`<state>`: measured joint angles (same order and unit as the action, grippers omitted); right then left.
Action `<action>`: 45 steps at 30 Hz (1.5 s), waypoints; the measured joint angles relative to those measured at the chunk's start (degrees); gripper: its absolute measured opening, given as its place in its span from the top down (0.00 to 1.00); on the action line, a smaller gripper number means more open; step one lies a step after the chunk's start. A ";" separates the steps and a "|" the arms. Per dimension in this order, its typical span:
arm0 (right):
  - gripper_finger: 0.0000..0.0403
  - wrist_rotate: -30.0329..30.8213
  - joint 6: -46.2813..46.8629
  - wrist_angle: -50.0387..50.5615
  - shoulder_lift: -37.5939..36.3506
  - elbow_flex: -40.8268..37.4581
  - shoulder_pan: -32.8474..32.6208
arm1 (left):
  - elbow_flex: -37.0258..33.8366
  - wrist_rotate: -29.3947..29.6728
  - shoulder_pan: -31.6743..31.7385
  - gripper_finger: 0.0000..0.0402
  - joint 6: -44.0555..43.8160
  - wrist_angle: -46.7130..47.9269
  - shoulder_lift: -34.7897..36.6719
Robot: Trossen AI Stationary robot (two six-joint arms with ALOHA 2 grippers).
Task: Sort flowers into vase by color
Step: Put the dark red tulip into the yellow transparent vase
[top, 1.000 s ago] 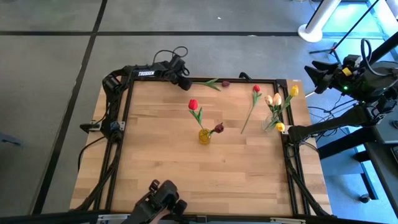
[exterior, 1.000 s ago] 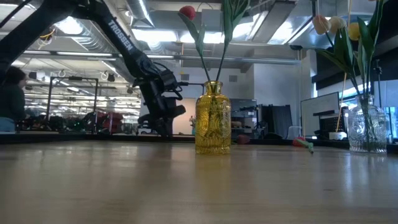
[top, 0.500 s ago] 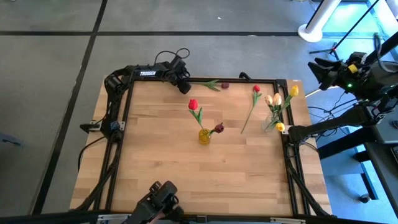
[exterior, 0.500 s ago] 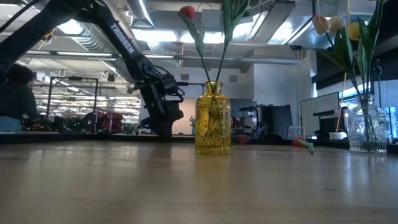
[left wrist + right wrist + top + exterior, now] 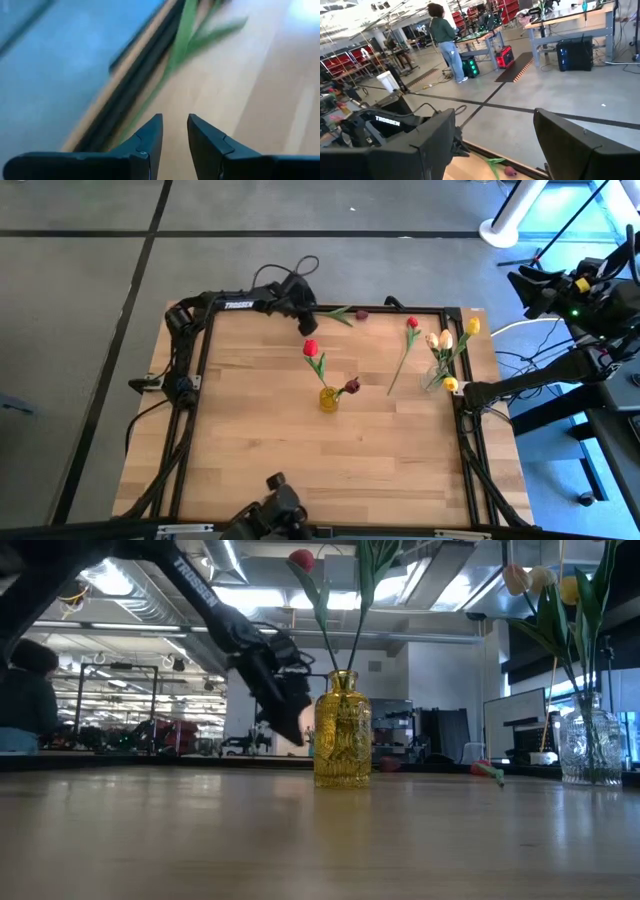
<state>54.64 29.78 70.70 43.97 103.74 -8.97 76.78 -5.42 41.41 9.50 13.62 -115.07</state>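
Observation:
A yellow vase [image 5: 328, 398] [image 5: 342, 730] holds a red tulip [image 5: 310, 348] and a maroon one [image 5: 352, 386]. A clear vase [image 5: 437, 376] [image 5: 592, 745] holds cream and yellow tulips [image 5: 445, 338]. A red tulip [image 5: 411, 323] lies flat on the table. A dark maroon tulip [image 5: 347, 312] [image 5: 510, 171] lies along the far edge. My left gripper [image 5: 306, 311] [image 5: 175, 134] hovers just left of its stem [image 5: 184, 35], fingers a narrow gap apart. My right gripper [image 5: 495, 145] is open, off the table's right side.
A yellow flower head [image 5: 451, 384] leans out over the side of the clear vase. A black frame [image 5: 200, 350] rims the table. A person [image 5: 445, 35] stands in the room far beyond the far edge. Bare wood fills the table's near half [image 5: 320, 470].
My left gripper has moved along the far edge toward the table's right, closing on the lying maroon tulip. My right arm has drifted a little farther right, away from the table. The flowers and vases have stayed put.

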 joint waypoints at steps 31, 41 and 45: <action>0.33 3.36 3.04 -0.08 0.00 -0.02 0.00 | 0.04 -4.42 4.74 0.78 10.96 5.35 -0.93; 0.33 -0.81 4.46 0.95 0.02 -0.02 0.00 | -0.02 -5.31 9.49 0.79 5.85 0.26 -6.36; 0.33 -3.26 5.59 1.49 0.02 -0.02 0.00 | 0.32 -8.22 10.55 0.79 3.65 2.70 -6.75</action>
<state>51.37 35.37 72.20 43.99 103.72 -8.97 77.10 -13.65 51.96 13.15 16.32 -121.82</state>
